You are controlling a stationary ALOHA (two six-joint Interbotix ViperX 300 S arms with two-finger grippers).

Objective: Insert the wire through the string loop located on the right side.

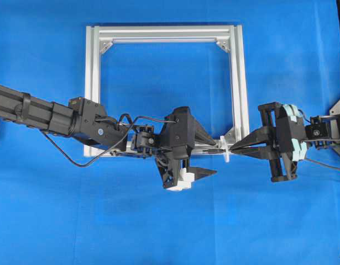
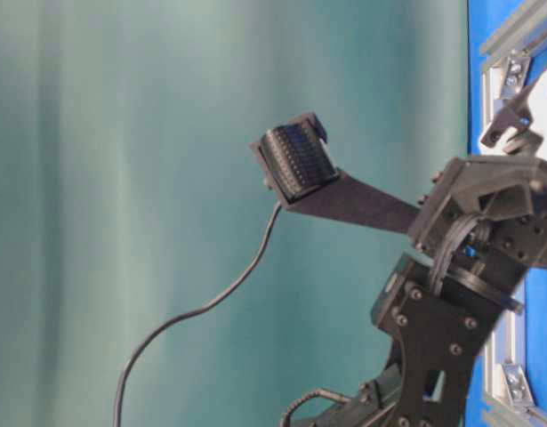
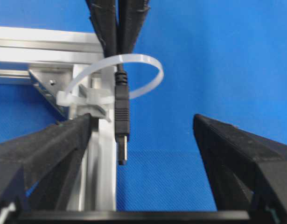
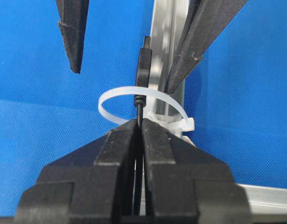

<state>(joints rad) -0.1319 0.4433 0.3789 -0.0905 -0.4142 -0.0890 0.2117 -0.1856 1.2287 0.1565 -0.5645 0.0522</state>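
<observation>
While pinched: right gripper [image 4: 139,128] clamps thin black wire [image 4: 140,109].
Loop: translucent white string loop [image 4: 143,100], plug inside.
Left gripper [image 3: 143,140]: spread wide, flanking plug.

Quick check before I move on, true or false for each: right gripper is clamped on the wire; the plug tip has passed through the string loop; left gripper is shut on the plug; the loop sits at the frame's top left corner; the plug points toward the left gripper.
1. The right gripper is clamped on the wire. True.
2. The plug tip has passed through the string loop. True.
3. The left gripper is shut on the plug. False: its fingers stand wide apart either side of it.
4. The loop sits at the frame's top left corner. False: it is by the lower right corner in the overhead view.
5. The plug points toward the left gripper. True.
</observation>
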